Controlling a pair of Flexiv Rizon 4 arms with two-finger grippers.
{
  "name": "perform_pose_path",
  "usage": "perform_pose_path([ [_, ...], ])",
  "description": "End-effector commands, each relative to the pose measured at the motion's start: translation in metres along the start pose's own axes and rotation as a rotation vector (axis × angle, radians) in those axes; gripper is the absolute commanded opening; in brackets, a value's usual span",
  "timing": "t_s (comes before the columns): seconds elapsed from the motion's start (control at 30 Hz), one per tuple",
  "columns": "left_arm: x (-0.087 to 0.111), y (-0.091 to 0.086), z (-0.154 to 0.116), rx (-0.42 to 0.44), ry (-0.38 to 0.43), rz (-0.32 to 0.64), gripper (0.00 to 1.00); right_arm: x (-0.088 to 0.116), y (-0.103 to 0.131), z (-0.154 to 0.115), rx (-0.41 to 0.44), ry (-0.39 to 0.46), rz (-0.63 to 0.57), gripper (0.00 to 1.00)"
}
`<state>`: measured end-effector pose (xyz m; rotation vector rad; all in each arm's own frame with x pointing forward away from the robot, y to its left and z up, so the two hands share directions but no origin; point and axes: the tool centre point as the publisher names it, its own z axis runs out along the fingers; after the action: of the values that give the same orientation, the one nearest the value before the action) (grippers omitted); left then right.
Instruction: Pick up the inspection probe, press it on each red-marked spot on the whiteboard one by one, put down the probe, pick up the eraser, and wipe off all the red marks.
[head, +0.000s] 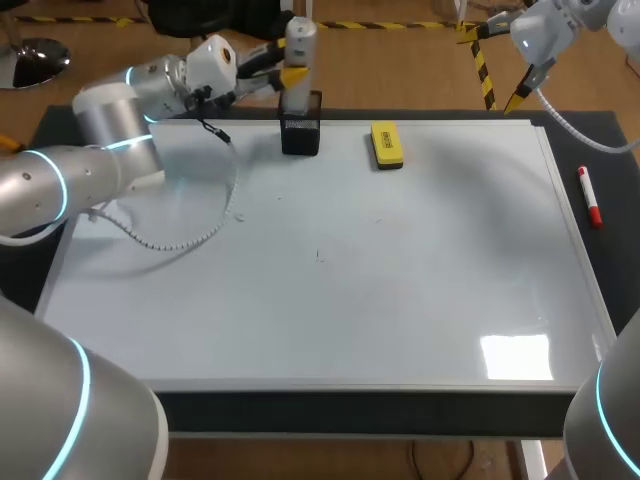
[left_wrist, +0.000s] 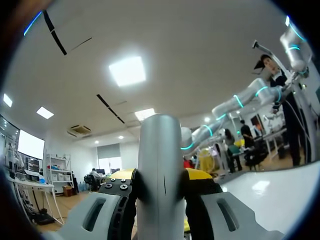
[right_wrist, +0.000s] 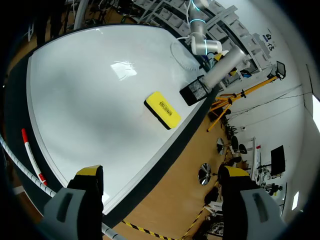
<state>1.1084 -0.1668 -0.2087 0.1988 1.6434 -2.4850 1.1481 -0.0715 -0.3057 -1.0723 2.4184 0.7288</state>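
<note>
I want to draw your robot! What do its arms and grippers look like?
The left arm and right arm are round silver-grey tubes with glowing blue rings. White cables trail from them. The left gripper and right gripper have grey fingers with bright yellow tips.

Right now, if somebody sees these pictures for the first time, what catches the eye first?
The silver inspection probe, clamped upright in the left gripper at the black holder on the far edge of the whiteboard. Next, the yellow eraser beside that holder, and the right gripper, open near the far right corner.
</note>
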Motion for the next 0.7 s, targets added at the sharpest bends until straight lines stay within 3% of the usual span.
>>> perform_pose_path([
  [0.03,-0.013,0.014,0.000,0.045,0.023,-0.007,0.00,-0.001,-0.001,-0.001,0.000,0.006,-0.002,1.00],
  [0.7,-0.010,0.030,0.002,0.078,-0.014,-0.028,0.00,-0.001,-0.001,-0.001,0.000,0.006,-0.002,1.00],
])
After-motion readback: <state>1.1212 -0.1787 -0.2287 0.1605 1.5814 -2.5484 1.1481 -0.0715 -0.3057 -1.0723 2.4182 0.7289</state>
